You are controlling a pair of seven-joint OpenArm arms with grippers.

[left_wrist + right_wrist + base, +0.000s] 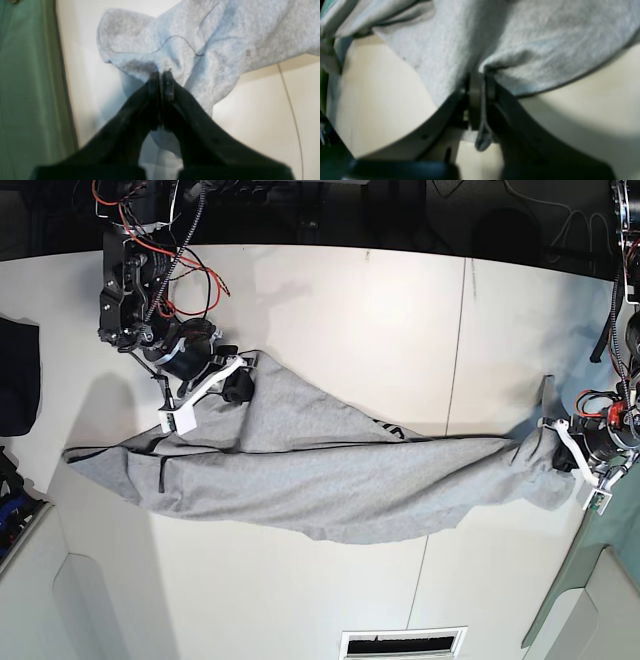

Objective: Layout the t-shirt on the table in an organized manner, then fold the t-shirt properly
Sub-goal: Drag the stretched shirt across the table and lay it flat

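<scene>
T-shirt [320, 475] cloth, soft and grey, lay stretched in a long bunch across the white table [350, 310]. On the left side of the base view, the right gripper [238, 388] was pinched tight on a fold of it. Black letters [385, 430] peeked out near the middle. At the far right, the left gripper [560, 452] was clamped on its bunched end.

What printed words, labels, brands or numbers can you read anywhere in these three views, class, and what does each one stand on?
No text can be read in any view.
t-shirt: a short strip of black lettering shows along a fold in the base view, too small and creased to read.
Left gripper and right gripper: no markings visible in the wrist views.
Table: plain white, no label.
</scene>
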